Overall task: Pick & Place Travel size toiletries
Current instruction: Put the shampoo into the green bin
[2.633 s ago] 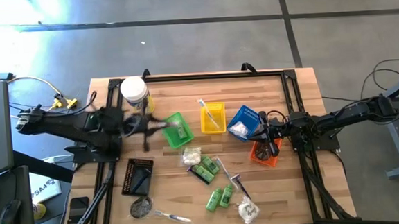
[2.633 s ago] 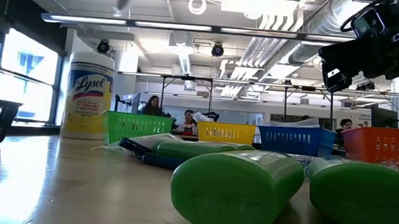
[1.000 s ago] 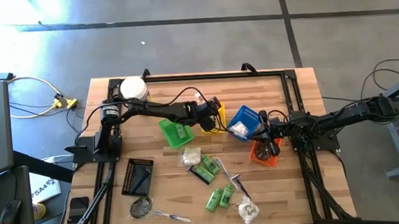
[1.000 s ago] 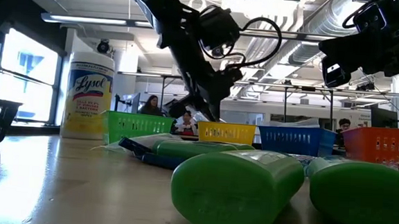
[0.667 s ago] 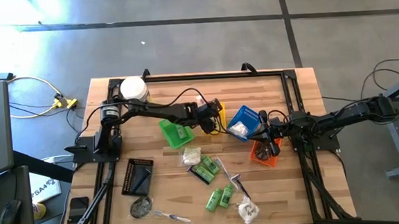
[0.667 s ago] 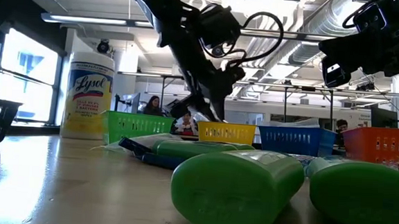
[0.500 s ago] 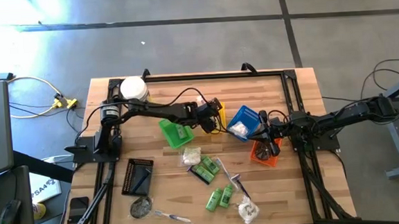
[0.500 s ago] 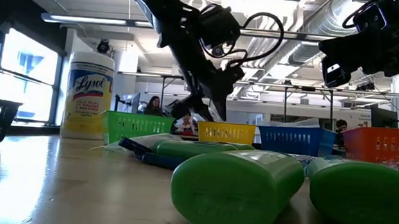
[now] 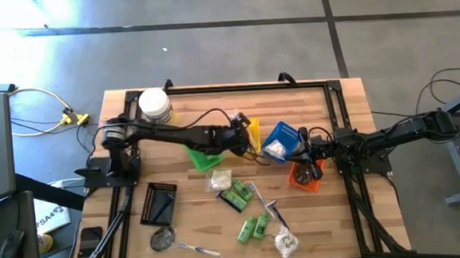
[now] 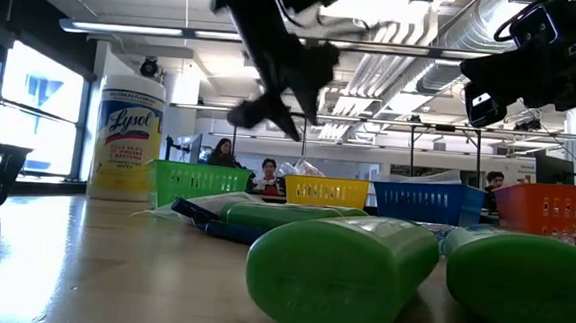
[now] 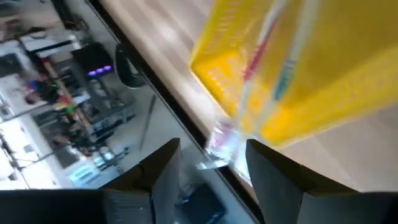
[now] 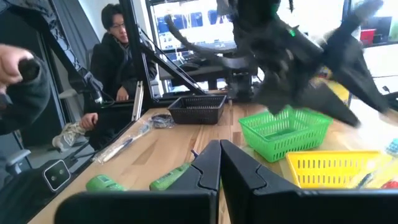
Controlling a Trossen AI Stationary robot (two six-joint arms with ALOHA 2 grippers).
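Note:
My left gripper (image 9: pixel 243 140) hangs open above the yellow tray (image 9: pixel 246 136); its wrist view looks down on that tray (image 11: pixel 311 112), where clear-wrapped toothbrushes (image 11: pixel 267 56) lie with one end over the rim. Nothing is between its fingers. My right gripper (image 9: pixel 305 150) is shut and empty, waiting over the orange tray (image 9: pixel 305 175). On the near half of the table lie green tubes (image 9: pixel 236 197), two more green tubes (image 9: pixel 252 226), white packets (image 9: pixel 221 180), a razor (image 9: pixel 275 210), a dark sachet (image 9: pixel 163 239) and a wrapped toothbrush (image 9: pixel 196 248).
A green tray (image 9: pixel 203 153), a blue tray (image 9: pixel 279 140) holding a white packet and a black tray (image 9: pixel 158 204) stand on the table. A large white jar (image 9: pixel 155 105) stands at the far left corner. People sit in the room beyond the table.
My left gripper, which hung low at the yellow tray, has risen well above it and drawn slightly toward the table's near edge. The right arm has kept still.

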